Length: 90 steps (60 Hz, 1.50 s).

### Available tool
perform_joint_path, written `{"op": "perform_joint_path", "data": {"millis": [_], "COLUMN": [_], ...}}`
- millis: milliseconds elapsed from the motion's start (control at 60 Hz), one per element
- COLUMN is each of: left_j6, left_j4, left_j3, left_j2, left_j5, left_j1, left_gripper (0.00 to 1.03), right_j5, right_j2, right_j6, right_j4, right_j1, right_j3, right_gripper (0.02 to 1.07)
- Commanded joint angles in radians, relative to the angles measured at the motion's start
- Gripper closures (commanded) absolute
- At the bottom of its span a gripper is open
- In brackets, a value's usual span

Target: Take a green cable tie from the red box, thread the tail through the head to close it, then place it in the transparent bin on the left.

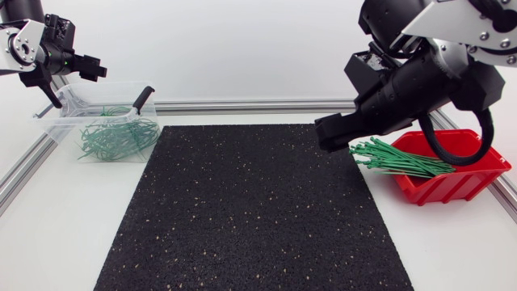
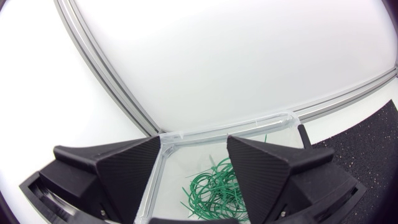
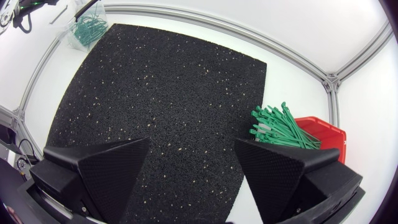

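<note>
The transparent bin [image 1: 56, 121] stands at the far left with several closed green cable ties [image 1: 117, 137] in it. My left gripper [image 1: 90, 69] hangs above its back edge. In the left wrist view the left gripper [image 2: 193, 168] is open and holds nothing, with the bin's rim [image 2: 217, 129] and the looped ties [image 2: 214, 190] below it. The red box [image 1: 460, 182] at the right holds a bundle of straight green ties [image 1: 400, 159] that juts over its left edge. Just left of that bundle, my right gripper [image 1: 333, 133] hovers open over the mat, empty in its own view [image 3: 193, 168].
A black speckled mat [image 1: 250, 210] covers the middle of the table. A black handle sits at the bin's right side. Aluminium rails [image 1: 242, 105] border the table at the back and sides. The red box [image 3: 326, 130] and ties [image 3: 280, 127] lie ahead-right of my right gripper.
</note>
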Motion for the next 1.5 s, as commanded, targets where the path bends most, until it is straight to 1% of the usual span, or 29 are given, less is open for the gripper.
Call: {"op": "perform_joint_path", "data": {"millis": [0, 183, 233, 317, 333, 417, 533, 617, 700, 800, 933, 1000, 1067, 1233, 1483], "left_j6": [-0.024, -0.023, -0.001, 0.003, 0.0, -0.046, -0.069, -0.086, -0.086, -0.089, -0.092, -0.126, -0.129, -0.15, -0.15], "left_j4": [0.021, 0.041, 0.042, 0.062, 0.087, 0.142, 0.14, 0.182, 0.183, 0.18, 0.179, 0.179, 0.18, 0.231, 0.252], "left_j3": [-0.005, -0.057, -0.074, -0.122, -0.143, -0.203, -0.252, -0.321, -0.353, -0.401, -0.461, -0.495, -0.528, -0.648, -0.809], "left_j2": [-0.043, -0.13, -0.162, -0.23, -0.254, -0.334, -0.408, -0.477, -0.518, -0.577, -0.647, -0.693, -0.728, -0.848, -1.015], "left_j5": [-0.005, -0.002, -0.002, 0.014, 0.018, 0.018, 0.018, 0.02, 0.02, 0.021, 0.032, 0.034, 0.034, 0.043, 0.055], "left_j1": [-0.004, -0.033, -0.047, -0.062, -0.07, -0.079, -0.085, -0.094, -0.091, -0.094, -0.091, -0.091, -0.091, -0.098, -0.125], "left_gripper": [0.03, 0.03, 0.03, 0.03, 0.03, 0.03, 0.03, 0.04, 0.04, 0.04, 0.04, 0.04, 0.04, 0.04, 0.04], "right_j5": [0.01, 0.016, 0.019, 0.038, 0.044, 0.045, 0.044, 0.044, 0.044, 0.044, 0.044, 0.042, 0.042, 0.038, 0.033], "right_j2": [-0.026, -0.041, -0.046, -0.056, -0.058, -0.069, -0.09, -0.112, -0.141, -0.196, -0.256, -0.296, -0.337, -0.415, -0.573], "right_j6": [-0.015, -0.015, -0.017, -0.021, -0.023, -0.041, -0.074, -0.095, -0.115, -0.144, -0.184, -0.213, -0.236, -0.265, -0.288], "right_j4": [-0.01, -0.01, -0.008, -0.002, -0.001, 0.01, 0.051, 0.084, 0.122, 0.2, 0.242, 0.277, 0.311, 0.334, 0.378], "right_j1": [0.012, 0.013, 0.012, -0.001, -0.008, -0.048, -0.111, -0.16, -0.2, -0.266, -0.332, -0.364, -0.398, -0.468, -0.519], "right_j3": [-0.021, -0.021, -0.021, -0.021, -0.021, -0.022, -0.036, -0.059, -0.09, -0.149, -0.206, -0.243, -0.278, -0.337, -0.435], "right_gripper": [0.06, 0.06, 0.07, 0.07, 0.06, 0.07, 0.07, 0.07, 0.06, 0.06, 0.07, 0.07, 0.07, 0.07, 0.07]}}
